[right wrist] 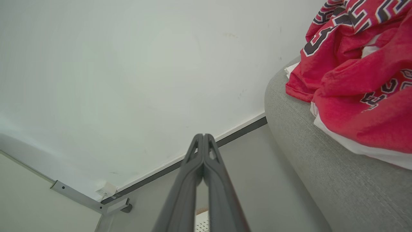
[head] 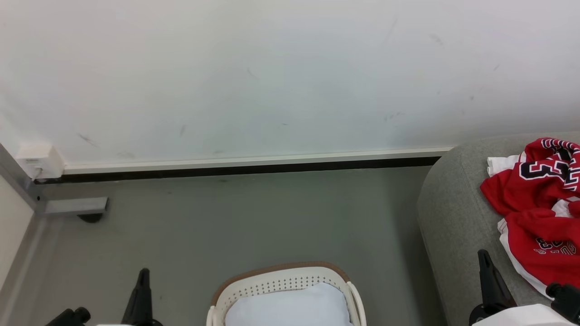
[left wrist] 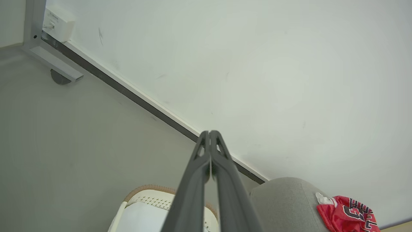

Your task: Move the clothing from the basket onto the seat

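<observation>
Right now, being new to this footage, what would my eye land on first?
Crumpled red sports garments with black-and-white lettering lie on the rounded grey fabric seat at the right. At bottom centre, a cream perforated plastic basket with a tan rim shows a pale blue pad.

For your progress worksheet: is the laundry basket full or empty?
Empty where visible: the laundry basket holds just a pale pad; red jerseys lie on the seat.
</observation>
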You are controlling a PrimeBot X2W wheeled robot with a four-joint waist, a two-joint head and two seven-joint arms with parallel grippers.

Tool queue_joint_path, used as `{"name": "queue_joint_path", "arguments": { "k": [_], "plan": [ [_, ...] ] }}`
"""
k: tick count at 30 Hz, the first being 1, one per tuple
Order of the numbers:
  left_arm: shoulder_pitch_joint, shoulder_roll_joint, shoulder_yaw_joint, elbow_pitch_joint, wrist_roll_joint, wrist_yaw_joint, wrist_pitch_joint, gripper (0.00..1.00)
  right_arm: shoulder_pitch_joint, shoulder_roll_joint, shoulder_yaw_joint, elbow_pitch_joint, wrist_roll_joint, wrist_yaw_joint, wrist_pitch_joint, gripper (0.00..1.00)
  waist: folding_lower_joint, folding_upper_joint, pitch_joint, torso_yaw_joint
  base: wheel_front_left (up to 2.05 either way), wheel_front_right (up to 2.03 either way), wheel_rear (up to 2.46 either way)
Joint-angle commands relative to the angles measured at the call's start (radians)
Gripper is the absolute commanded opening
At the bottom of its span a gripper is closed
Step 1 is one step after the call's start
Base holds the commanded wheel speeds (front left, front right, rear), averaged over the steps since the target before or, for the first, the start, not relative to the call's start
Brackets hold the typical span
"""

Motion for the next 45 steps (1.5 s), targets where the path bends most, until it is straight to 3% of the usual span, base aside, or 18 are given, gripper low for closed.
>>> {"name": "queue_joint_path", "arguments": {
  "k": [1, 45],
  "plan": [
    [-0.025, 0.006, 0.006, -0.014, -0.031, -0.001, 0.008, 0.00, -0.018, -0.001, -0.012, -0.018, 0.033, -0.001, 0.007, 0.00, 0.0000, -0.0001, 0.000, 0.000, 0.00, 0.00, 0.00],
    [-0.065, 0.009, 0.028, -0.017, -0.531, -0.002, 0.146, 0.00, -0.018, 0.014, -0.116, -0.055, 0.493, -0.001, 0.141, 0.00, 0.0000, -0.0001, 0.000, 0.015, 0.00, 0.00, 0.00]
  ]
}}
